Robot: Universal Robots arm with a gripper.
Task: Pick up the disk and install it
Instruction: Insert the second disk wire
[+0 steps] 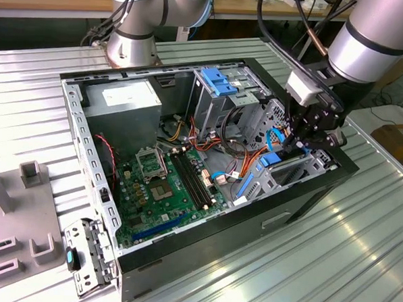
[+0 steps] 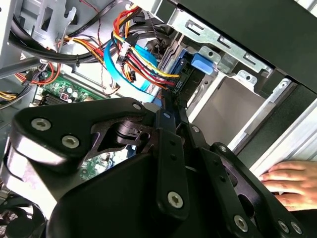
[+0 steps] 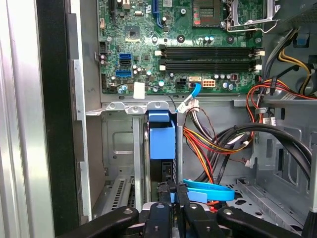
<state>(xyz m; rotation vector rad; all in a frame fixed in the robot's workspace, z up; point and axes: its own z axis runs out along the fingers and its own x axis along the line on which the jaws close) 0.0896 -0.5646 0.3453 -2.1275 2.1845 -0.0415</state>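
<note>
Open computer case (image 1: 203, 249) lies on the slatted table (image 1: 358, 254). Gripper (image 3: 174, 197) is inside its front corner, fingers pinched on the disk's (image 3: 162, 148) edge. Disk stands upright in the metal bay (image 3: 119, 148), cables (image 3: 213, 144) close beside.

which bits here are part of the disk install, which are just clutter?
Job:
- disk, edge-on in the drive bay, blue rail showing
- gripper, at the disk's near end
- drive bay

Not the job:
- motherboard
- power supply
- blue cable
- hand on the table beside the case
- grey fixtures on the table
</note>
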